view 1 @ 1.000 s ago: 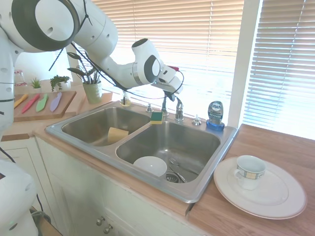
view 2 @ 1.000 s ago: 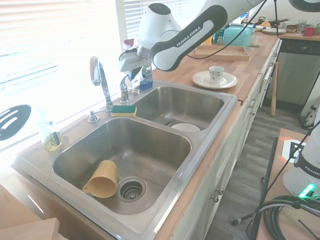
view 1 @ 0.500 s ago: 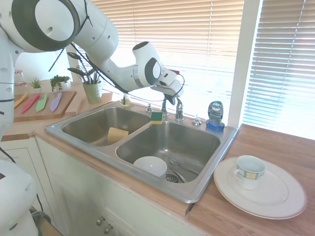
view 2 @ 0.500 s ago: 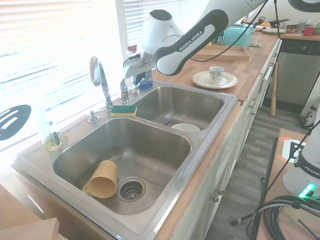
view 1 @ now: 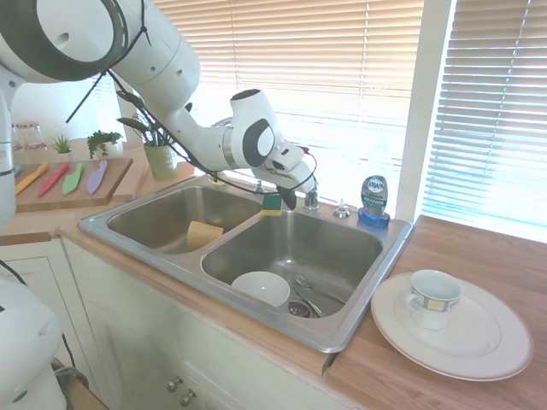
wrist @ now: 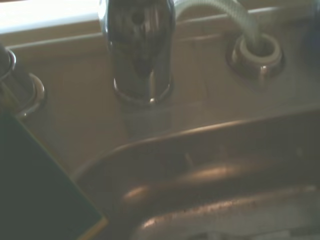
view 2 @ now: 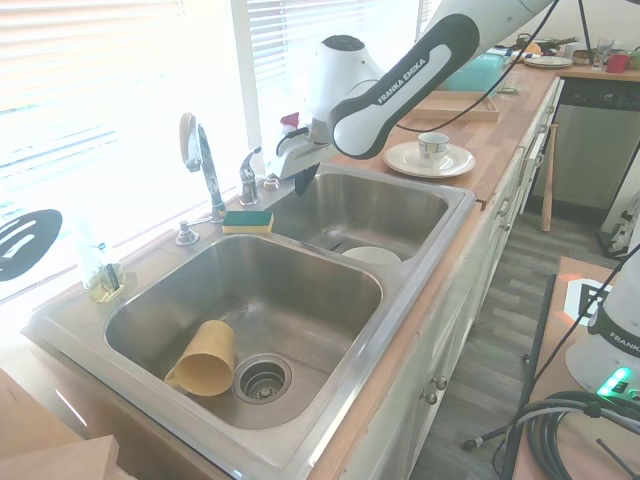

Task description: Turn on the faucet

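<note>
I have lowered the gripper (view 2: 268, 186) beside the faucet (view 2: 200, 160) lever handle (view 2: 247, 166). Finger state: I cannot tell. No water flows yet.

A wooden counter (view 1: 479, 248) carries the steel double sink (view 1: 359, 320), a white plate (view 1: 479, 350) and a cutting board (view 1: 64, 198).

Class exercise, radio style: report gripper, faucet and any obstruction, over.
Gripper low beside the short chrome lever handle, fingers unclear. Chrome gooseneck faucet: no water visible. Green-and-yellow sponge on the sink divider by its base.
</note>
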`<state>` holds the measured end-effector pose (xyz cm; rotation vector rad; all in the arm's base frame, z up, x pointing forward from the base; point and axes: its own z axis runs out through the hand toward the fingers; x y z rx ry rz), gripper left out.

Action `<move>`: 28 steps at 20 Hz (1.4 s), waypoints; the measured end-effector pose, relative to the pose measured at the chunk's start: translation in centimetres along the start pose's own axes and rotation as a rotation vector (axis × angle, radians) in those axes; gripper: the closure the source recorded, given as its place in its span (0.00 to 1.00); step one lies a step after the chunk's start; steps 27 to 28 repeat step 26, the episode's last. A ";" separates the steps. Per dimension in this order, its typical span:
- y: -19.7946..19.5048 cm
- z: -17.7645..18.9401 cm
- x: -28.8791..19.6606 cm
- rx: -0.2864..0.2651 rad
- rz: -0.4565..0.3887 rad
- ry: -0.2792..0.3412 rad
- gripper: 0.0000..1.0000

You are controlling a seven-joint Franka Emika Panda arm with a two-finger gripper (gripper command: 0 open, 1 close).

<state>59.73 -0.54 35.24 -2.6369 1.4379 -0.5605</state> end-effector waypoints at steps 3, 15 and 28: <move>1.6 -1.0 -1.2 -0.079 -0.045 -0.099 1.00; 8.6 -5.5 -6.0 -0.224 -0.162 -0.259 1.00; 12.1 -7.0 -8.4 -0.218 -0.193 -0.287 0.00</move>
